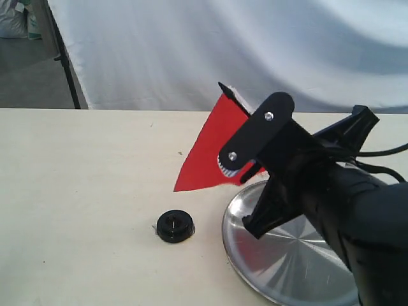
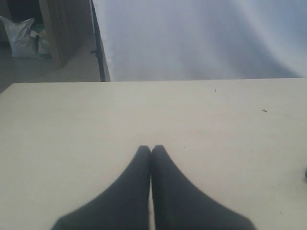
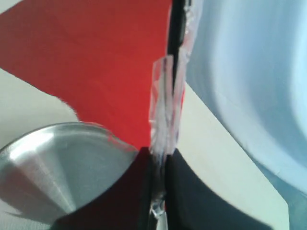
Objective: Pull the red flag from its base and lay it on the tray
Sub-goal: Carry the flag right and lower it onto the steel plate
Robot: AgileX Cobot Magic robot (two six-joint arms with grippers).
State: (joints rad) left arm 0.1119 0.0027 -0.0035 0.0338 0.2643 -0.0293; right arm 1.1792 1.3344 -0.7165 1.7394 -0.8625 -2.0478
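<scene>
My right gripper point(image 1: 245, 150) point(image 3: 158, 158) is shut on the red flag point(image 1: 207, 156) point(image 3: 100, 72), pinching its taped black pole point(image 3: 173, 43). The flag hangs tilted in the air, its pointed pole tip point(image 1: 223, 87) up and its cloth drooping over the far left rim of the steel tray point(image 1: 287, 255) point(image 3: 53, 167). The small round black base point(image 1: 174, 225) sits alone on the table, left of the tray, with no pole in its hole. My left gripper point(image 2: 151, 149) is shut on nothing over bare tabletop and does not show in the exterior view.
A white cloth backdrop point(image 1: 255, 44) hangs behind the table's far edge. A black stand leg point(image 1: 64, 57) and a white sack point(image 2: 21, 36) stand off the table at the back left. The cream tabletop point(image 1: 83, 172) stretches left of the base.
</scene>
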